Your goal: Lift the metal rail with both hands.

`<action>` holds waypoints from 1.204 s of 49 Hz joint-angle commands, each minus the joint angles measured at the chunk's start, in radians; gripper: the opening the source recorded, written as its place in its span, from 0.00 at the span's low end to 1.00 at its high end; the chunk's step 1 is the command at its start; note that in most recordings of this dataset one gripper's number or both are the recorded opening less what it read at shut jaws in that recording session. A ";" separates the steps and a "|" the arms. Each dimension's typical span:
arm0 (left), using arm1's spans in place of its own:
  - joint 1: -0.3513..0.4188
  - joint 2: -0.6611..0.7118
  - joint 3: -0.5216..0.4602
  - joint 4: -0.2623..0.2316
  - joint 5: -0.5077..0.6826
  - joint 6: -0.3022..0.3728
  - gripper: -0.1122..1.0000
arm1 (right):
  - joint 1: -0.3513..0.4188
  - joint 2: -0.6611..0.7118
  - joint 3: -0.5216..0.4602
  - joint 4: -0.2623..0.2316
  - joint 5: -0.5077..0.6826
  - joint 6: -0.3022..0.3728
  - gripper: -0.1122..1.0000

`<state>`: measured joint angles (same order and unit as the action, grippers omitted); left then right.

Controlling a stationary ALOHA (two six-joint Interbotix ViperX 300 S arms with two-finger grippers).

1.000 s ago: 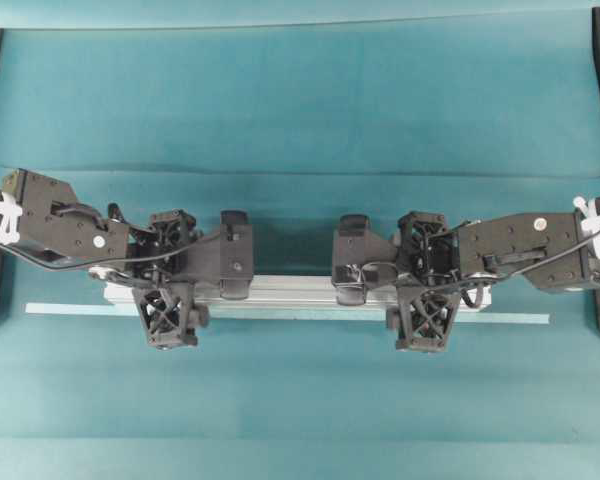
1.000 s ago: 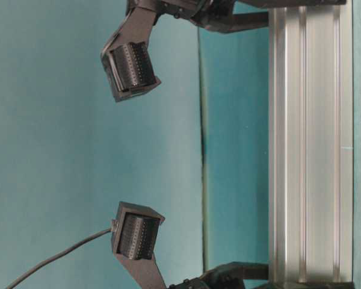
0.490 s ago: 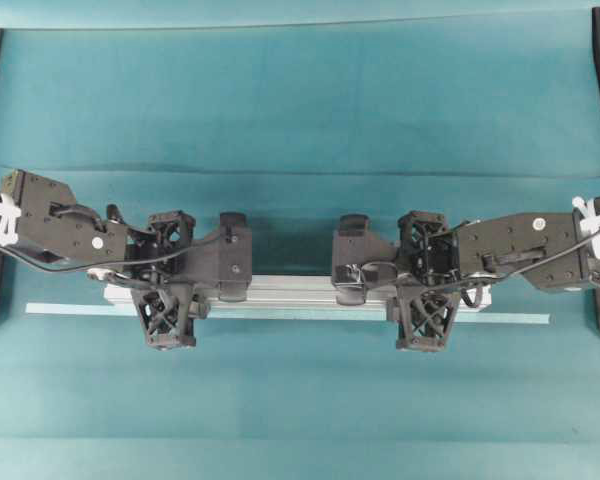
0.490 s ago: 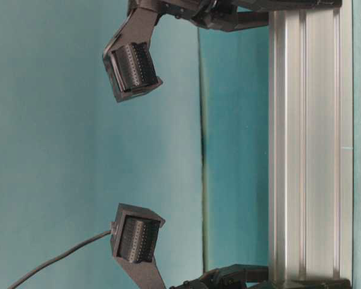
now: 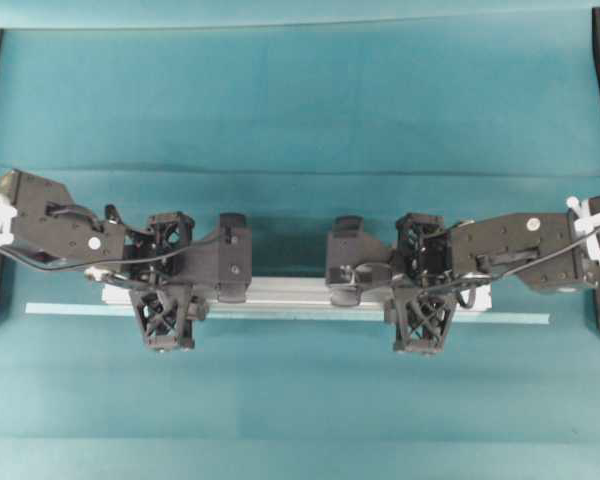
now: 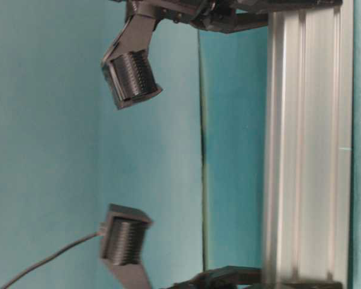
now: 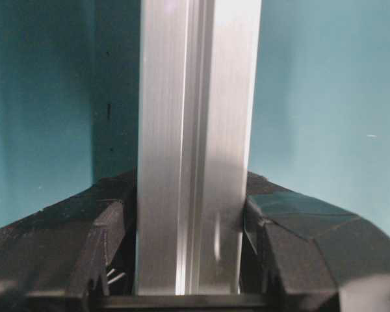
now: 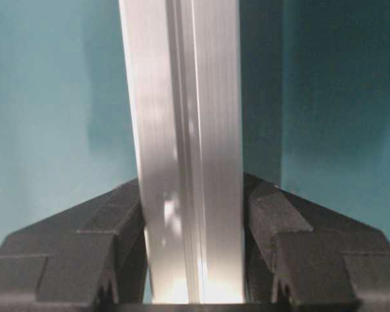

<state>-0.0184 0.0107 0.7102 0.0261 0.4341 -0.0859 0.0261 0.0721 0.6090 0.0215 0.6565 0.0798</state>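
Both tools, left [image 5: 163,296] and right [image 5: 418,298], clamp the metal rail [image 5: 290,291], which is still resting on the desk [image 5: 300,100].

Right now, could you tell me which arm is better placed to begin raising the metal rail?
Neither left nor right. The left pincer and right pincer each clamp the metal rail near opposite ends, so both should probably lift together.

A silver, lengthwise-grooved metal rail [image 5: 290,291], black lattice-patterned left gripper [image 5: 163,300] and right gripper [image 5: 420,303], a pale teal strip [image 5: 70,310] and a teal table cover [image 5: 300,110] are shown.
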 commanded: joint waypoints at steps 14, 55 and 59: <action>0.003 -0.127 -0.084 0.000 0.163 -0.066 0.43 | -0.006 -0.097 -0.109 0.005 0.195 0.005 0.45; 0.005 -0.273 -0.311 0.000 0.482 -0.075 0.43 | -0.021 -0.178 -0.400 0.015 0.560 0.005 0.45; 0.008 -0.288 -0.334 0.000 0.492 -0.074 0.43 | -0.021 -0.181 -0.440 0.017 0.595 0.005 0.45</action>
<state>-0.0199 -0.2378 0.4387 0.0261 0.9311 -0.1519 0.0046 -0.0920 0.2347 0.0353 1.2425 0.0798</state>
